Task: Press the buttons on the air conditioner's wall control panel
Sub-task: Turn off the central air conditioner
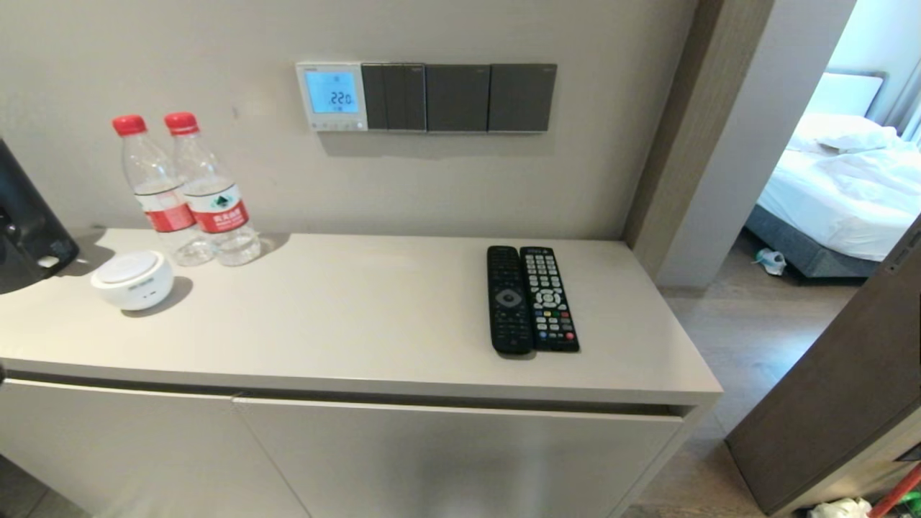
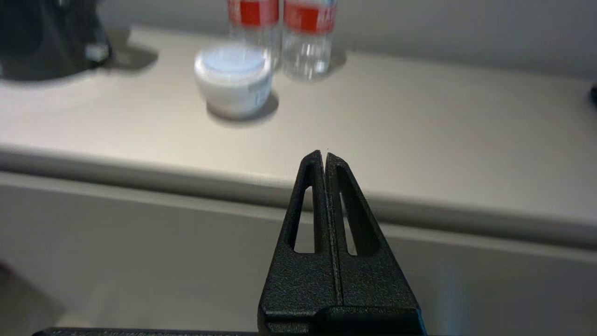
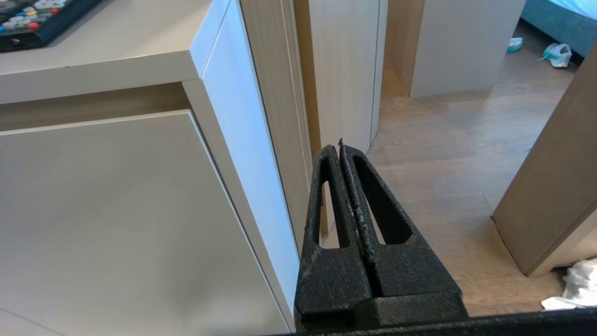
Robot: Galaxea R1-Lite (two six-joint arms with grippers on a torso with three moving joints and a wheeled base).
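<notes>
Small square white plastic wall control panel [image 1: 332,96] — blue-lit screen reading 22.0, tiny pale buttons [image 1: 332,125] beneath; left gripper [image 2: 325,156] and right gripper [image 3: 341,147] pinched together, empty.

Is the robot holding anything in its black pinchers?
No. The left gripper and right gripper are both shut on nothing, low in front of the pale cabinet. The small white thermostat panel is untouched.

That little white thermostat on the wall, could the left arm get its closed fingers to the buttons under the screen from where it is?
Probably yes. The left gripper, shut, sits low in front of the cabinet. The buttons on the thermostat are uncovered, and the bottles and white puck stand off to its left, leaving the countertop below it bare.
</notes>
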